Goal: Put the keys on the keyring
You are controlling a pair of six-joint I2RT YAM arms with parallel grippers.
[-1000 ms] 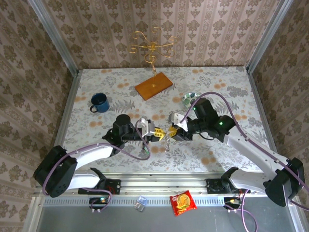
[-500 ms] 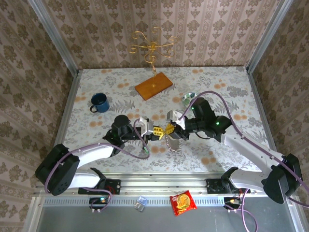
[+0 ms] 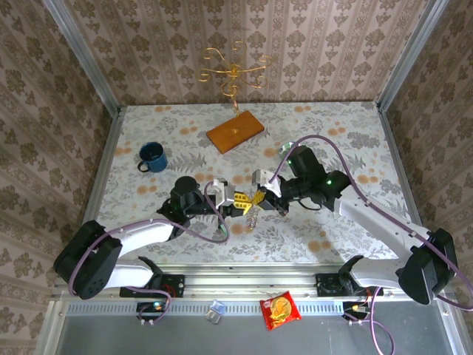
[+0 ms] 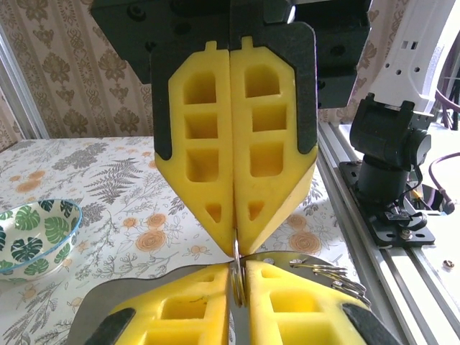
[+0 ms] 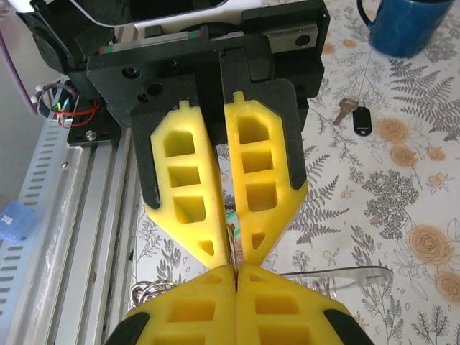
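Observation:
My left gripper [image 3: 238, 200] and right gripper [image 3: 259, 197] meet tip to tip over the table's near middle. A thin metal keyring [image 4: 236, 264] stands edge-on, pinched in the shut right gripper [image 4: 234, 241] and reaching between my slightly open left fingers. From the right wrist, the ring [image 5: 233, 243] runs between both sets of yellow pads, and a sliver of green, the green key [image 5: 232, 224], shows in the left gripper's gap. A bunch of loose rings [image 4: 332, 273] hangs beside the pads. The black-headed key [image 5: 359, 119] lies flat on the cloth near the mug.
A blue mug [image 3: 151, 156] stands at the left. A wooden block [image 3: 235, 133] with a gold wire stand [image 3: 233, 70] is at the back. A leaf-patterned bowl [image 4: 32, 237] sits behind the right arm. A snack packet [image 3: 279, 309] lies off the table's near edge.
The right gripper has closed and the left has opened slightly, still tip to tip. The meeting point and the dangling rings have shifted slightly left, and the right arm's wrist has swung back and left.

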